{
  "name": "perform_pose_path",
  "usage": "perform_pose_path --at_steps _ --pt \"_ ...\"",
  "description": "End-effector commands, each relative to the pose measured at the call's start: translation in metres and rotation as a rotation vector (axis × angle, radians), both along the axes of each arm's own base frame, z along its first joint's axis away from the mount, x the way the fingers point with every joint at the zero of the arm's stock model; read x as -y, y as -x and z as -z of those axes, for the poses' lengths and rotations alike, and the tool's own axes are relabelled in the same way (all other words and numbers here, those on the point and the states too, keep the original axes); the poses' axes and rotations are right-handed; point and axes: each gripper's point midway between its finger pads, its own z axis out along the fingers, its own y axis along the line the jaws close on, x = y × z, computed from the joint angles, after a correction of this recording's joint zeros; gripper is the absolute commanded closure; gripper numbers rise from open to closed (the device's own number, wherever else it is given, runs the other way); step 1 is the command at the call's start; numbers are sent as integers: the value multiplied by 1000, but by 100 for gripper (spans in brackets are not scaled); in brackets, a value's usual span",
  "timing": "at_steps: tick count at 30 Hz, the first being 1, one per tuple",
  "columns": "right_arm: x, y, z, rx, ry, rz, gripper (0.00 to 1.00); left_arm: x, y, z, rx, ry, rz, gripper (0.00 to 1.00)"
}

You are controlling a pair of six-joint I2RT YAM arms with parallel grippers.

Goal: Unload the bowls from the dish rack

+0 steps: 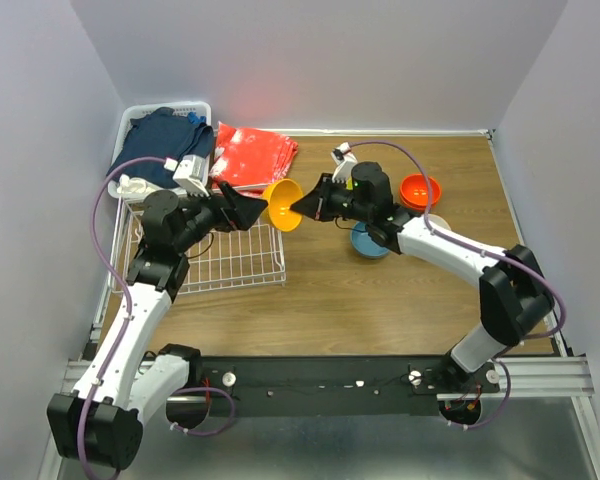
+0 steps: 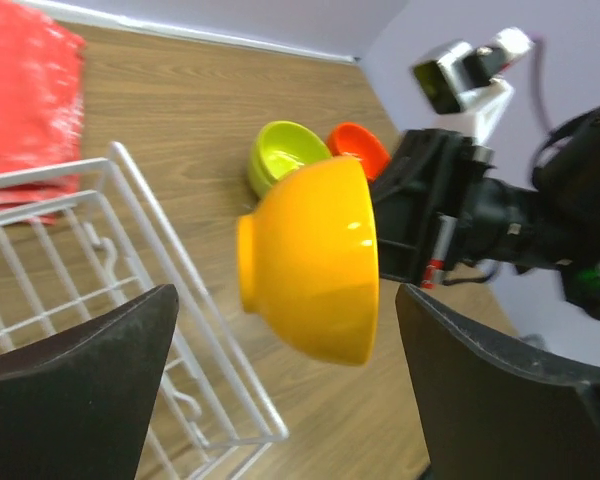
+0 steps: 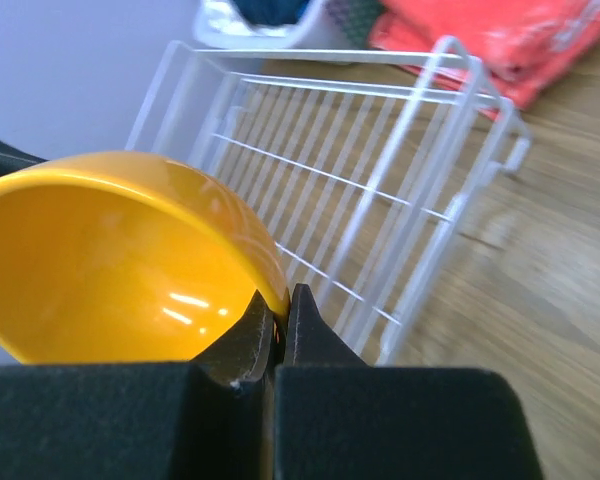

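Yellow-orange bowl [image 1: 282,205] hangs mid-air just off the dish rack's [image 1: 230,262] right edge, rim pinched tight in the right hand [image 3: 280,318], left hand [image 1: 258,212] spread wide and empty facing it (handoff, I'd guess), so it can go down by the other bowls [image 1: 420,188] on the surface [image 1: 380,310].

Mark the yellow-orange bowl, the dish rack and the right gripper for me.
yellow-orange bowl [image 2: 315,260], left wrist view, on its glossy outer wall.
dish rack [image 1: 244,259], top external view, on its wire grid floor.
right gripper [image 3: 280,318], right wrist view, between the fingertips pinching the bowl's rim.
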Motion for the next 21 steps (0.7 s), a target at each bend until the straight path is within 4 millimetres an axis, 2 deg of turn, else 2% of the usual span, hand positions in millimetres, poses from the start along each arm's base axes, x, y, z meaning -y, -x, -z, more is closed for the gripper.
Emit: perform_pose_path --at_steps 1,3,5,6,7,9,11,14,17,21 --pt "49 0 16 13 220 149 99 -36 -3 -1 96 -223 -158 1" --pt "73 2 32 -17 332 204 99 -53 -1 4 119 -303 -228 1" --pt "94 4 38 -29 407 243 99 -77 0 8 121 -367 -347 1" --pt "109 10 51 -70 477 263 99 -86 2 13 113 -403 -381 1" --pt "116 14 57 -92 512 266 99 -104 1 17 107 -459 -467 1" --pt "142 27 78 -165 639 294 99 -120 7 23 97 -500 -538 1" --pt "159 41 94 -228 712 304 99 -135 13 22 103 -511 -615 1" --pt "184 68 123 -345 801 316 99 -142 20 17 119 -498 -658 1" --pt "201 92 148 -461 855 317 99 -148 26 10 136 -483 -694 1" --pt "225 117 166 -577 945 362 99 -161 32 6 137 -476 -766 1"
